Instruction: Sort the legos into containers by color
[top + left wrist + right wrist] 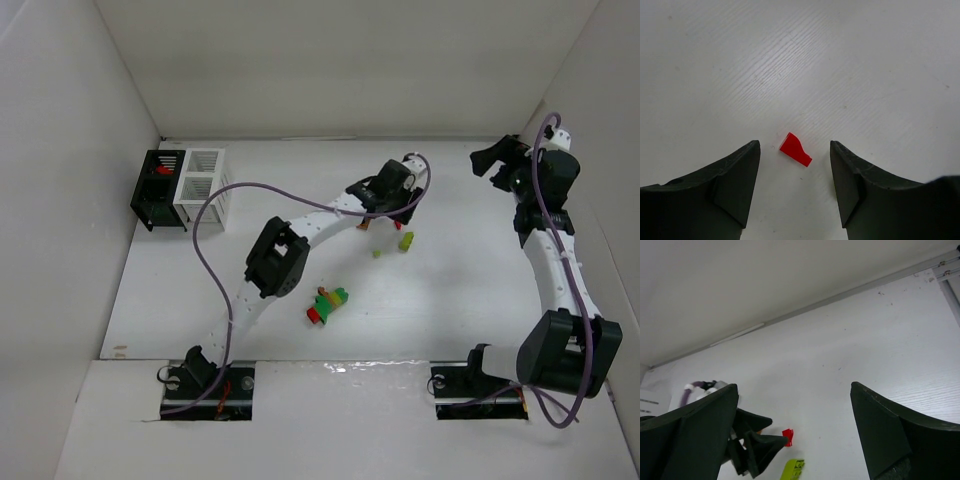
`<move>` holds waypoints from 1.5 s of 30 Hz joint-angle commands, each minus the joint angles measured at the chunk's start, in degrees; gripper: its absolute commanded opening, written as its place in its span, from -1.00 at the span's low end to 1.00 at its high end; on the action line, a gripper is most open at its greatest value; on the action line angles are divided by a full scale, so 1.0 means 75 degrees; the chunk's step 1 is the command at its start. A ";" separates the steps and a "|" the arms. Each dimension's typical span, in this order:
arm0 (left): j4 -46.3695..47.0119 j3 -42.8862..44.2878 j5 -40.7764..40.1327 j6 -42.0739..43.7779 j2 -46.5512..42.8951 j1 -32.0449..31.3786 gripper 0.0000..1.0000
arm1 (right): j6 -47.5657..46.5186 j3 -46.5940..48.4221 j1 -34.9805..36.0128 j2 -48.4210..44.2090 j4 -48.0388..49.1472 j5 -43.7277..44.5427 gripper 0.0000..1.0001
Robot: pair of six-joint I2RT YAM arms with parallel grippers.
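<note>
Left wrist view: a red lego [795, 149] lies flat on the white table [450, 290] between the spread fingers of the left gripper [794, 145].
The brick's long axis runs from upper left to lower right in that view, with the broader end at the upper left and the narrower end at the lower right. The jaws stand wide apart and hold nothing, and neither finger touches the brick. From the top view the left gripper's fingers hide most of the brick. The right gripper [487, 160] is up at the far right, also open and empty. A yellow-green brick [406, 240] lies just beside the left gripper, and a mixed cluster [328, 302] lies nearer the arm bases. The black bin [158, 190] and white bin [203, 185] sit far left, and their contents are hard to make out.
</note>
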 commanded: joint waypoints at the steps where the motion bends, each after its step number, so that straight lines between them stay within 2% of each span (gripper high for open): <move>1: 0.0127 0.0317 -0.0884 -0.0246 0.0024 -0.0365 0.09 | 0.0252 0.0108 0.0010 -0.0120 0.0282 -0.0280 0.96; 7: 0.0127 0.0317 -0.1693 -0.0667 0.0176 -0.0600 0.09 | 0.0322 0.0108 0.0010 -0.0038 0.0282 -0.0420 0.96; 20: 0.0197 0.0095 -0.2478 -0.0738 0.0247 -0.0518 0.09 | 0.0544 0.0037 0.0010 -0.0108 0.0422 -0.0713 0.96; 37: 0.0127 -0.0069 -0.1894 -0.0656 0.0317 -0.0378 0.07 | 0.0686 -0.0045 0.0010 0.0032 0.0564 -0.0783 0.96; 45: 0.0127 -0.0303 -0.1963 -0.0656 0.0317 -0.0448 0.07 | 0.0686 -0.0115 0.0010 0.0032 0.0564 -0.0784 0.96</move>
